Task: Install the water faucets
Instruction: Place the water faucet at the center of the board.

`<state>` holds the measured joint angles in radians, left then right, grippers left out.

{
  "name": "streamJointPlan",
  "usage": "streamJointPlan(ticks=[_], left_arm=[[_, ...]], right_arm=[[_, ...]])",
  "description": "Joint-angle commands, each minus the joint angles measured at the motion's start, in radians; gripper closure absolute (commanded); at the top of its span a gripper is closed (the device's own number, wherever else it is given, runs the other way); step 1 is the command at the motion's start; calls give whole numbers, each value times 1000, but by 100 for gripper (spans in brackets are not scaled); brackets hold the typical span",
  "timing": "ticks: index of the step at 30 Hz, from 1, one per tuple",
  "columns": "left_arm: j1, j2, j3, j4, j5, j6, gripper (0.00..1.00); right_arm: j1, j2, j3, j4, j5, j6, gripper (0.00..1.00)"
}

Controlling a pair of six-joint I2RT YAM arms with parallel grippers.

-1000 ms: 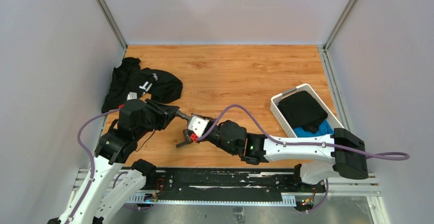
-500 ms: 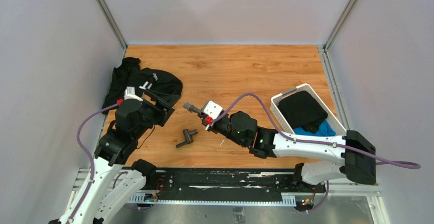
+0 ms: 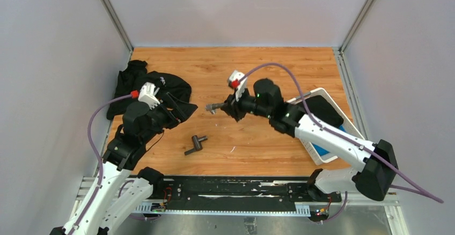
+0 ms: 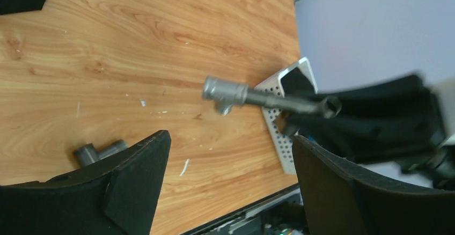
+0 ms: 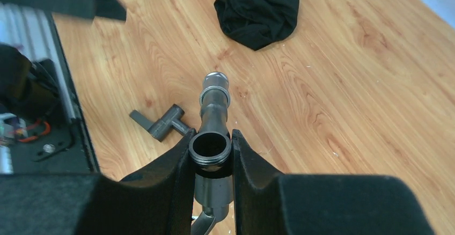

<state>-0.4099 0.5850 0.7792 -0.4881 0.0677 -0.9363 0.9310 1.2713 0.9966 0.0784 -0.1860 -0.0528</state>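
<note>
Pinched between the right fingers (image 5: 161,184): a slim tap piece (image 5: 215,109) of dull grey metal, a round pipe with a collar at the tip, long axis running straight out ahead of them, raised off the worktop (image 3: 257,68). Below and beyond its tip, lying flat, a darker T-shaped piece (image 3: 196,144), near the widely spread, empty left fingers (image 4: 134,173). Wood-grain boards underneath; crumpled black cloth (image 3: 155,87); perforated white basket (image 4: 276,125); plain pale grey walls (image 3: 230,9).
</note>
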Motion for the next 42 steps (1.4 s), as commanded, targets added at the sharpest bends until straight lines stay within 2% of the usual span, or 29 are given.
streamJointPlan(ticks=[1,5,7,10,17,19,21,25,28,31,36,40,42], left_arm=[[-1,40,15,9,110,203,11],[-1,57,-18,27,161,191,8],[-1,58,-21,-16,111,181,2],[-1,65,16,-106,52,218,0],[0,45,16,-164,-18,222,0],[-1,44,14,-195,-54,220,0],[-1,42,18,-224,-64,217,0],[-1,33,27,-245,-122,221,0],[-1,30,34,-260,-145,215,0],[-1,25,31,-271,-154,197,0],[-1,66,13,-234,-115,189,0],[-1,73,28,-263,-233,133,0],[-1,48,38,-287,-300,119,0]], right_arm=[[-181,79,150,-265,-351,163,100],[-285,199,156,-222,-507,290,100],[-316,280,181,-209,-517,346,100],[-351,416,244,-177,-569,418,100],[-417,761,497,-310,-737,379,99],[-426,807,571,-413,-652,334,76],[-425,832,650,-520,-487,283,50],[-423,846,784,-646,-203,281,24],[-421,815,860,-712,-21,272,22],[-396,691,802,-684,137,270,21],[-308,514,574,-554,121,280,17],[-200,406,386,-436,202,376,17],[-162,378,329,-399,234,504,17]])
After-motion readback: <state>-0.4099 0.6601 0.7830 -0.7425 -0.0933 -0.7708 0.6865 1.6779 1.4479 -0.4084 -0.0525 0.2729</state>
